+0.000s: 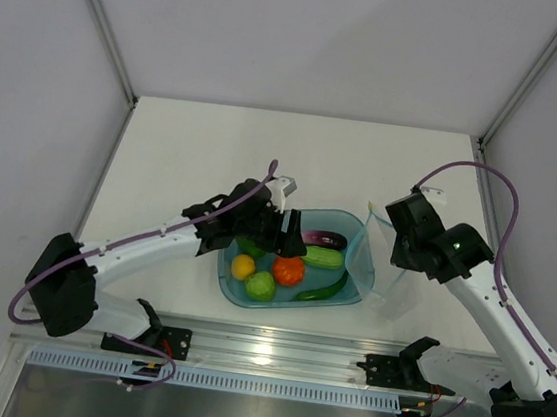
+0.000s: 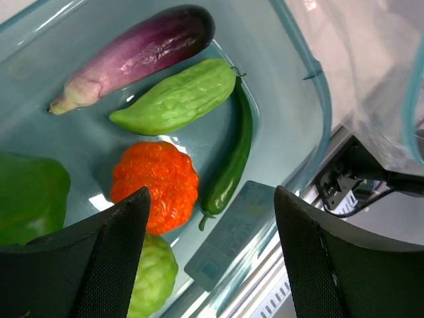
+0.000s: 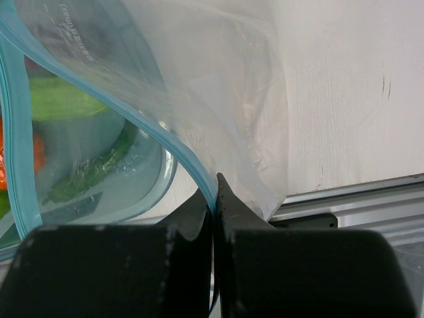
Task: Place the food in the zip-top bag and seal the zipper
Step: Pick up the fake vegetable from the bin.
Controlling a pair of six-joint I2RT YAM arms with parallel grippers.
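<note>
The food lies in a translucent blue tub [image 1: 355,274]: eggplant [image 2: 139,50], cucumber [image 2: 175,96], chili [image 2: 232,159], tomato [image 2: 156,182], bell pepper [image 2: 30,195] and a green round fruit [image 2: 152,271]. A yellow fruit [image 1: 243,266] lies at the tub's left end. My left gripper [image 2: 212,199] hangs open over the tub, above the tomato and chili, holding nothing. The clear zip-top bag [image 3: 225,86] stands upright against the tub's right end [image 1: 385,266]. My right gripper [image 3: 214,182] is shut on its teal zipper [image 3: 159,132], holding the mouth up.
A metal rail [image 1: 273,349] runs along the table's near edge. White enclosure walls with metal posts [image 1: 103,23] close in the back and sides. A dark rectangle shows at the tub's near wall.
</note>
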